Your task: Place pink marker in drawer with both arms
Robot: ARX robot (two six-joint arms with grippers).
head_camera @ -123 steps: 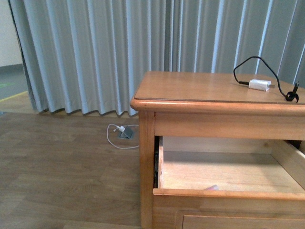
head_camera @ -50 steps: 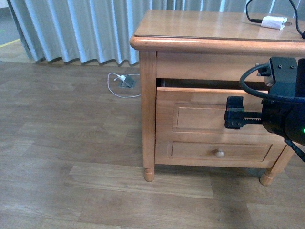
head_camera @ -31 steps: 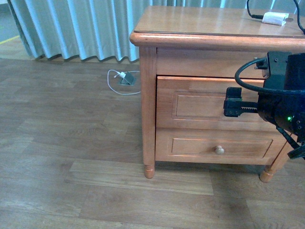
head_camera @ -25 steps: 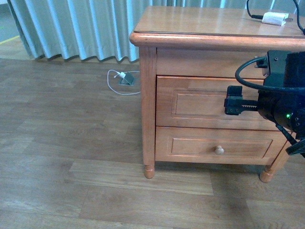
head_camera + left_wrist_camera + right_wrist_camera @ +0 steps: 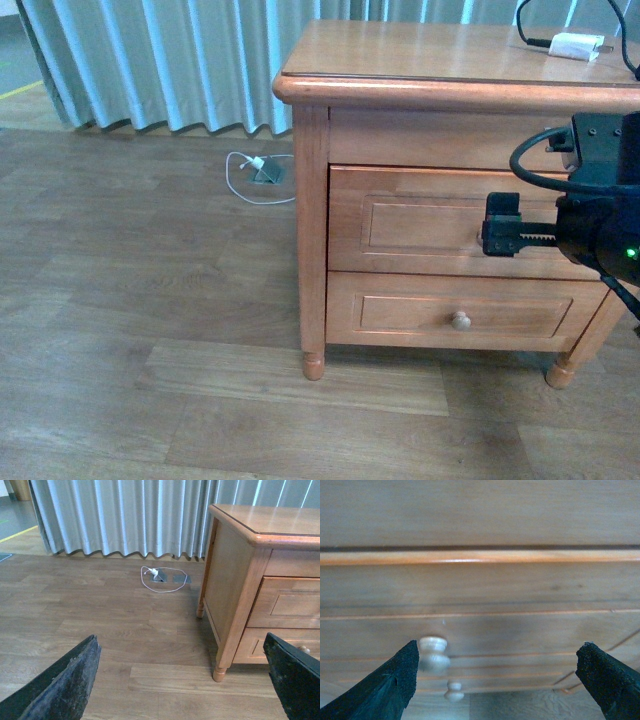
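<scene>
Now we find no pink marker in view. Drawer (image 5: 450, 222) sits flush, its knob (image 5: 433, 654) just ahead of our right tool (image 5: 495, 690), jaws spread, empty. Left tool (image 5: 185, 680), likewise wide and empty, hangs well apart.

Even, fairly bright indoor light is filling the front and left wrist views, with no hard shadows lying on the floor (image 5: 150, 330). A soft sheen is running along the cabinet top (image 5: 420, 50) and its rounded front edge. The curtain (image 5: 160, 60) is reading cool and pale. The right wrist view is looking soft and blurred throughout, dimmer, with the drawer (image 5: 480, 625) front and its knob (image 5: 433, 654) out of focus and a thin glare line showing along one wooden edge.
</scene>
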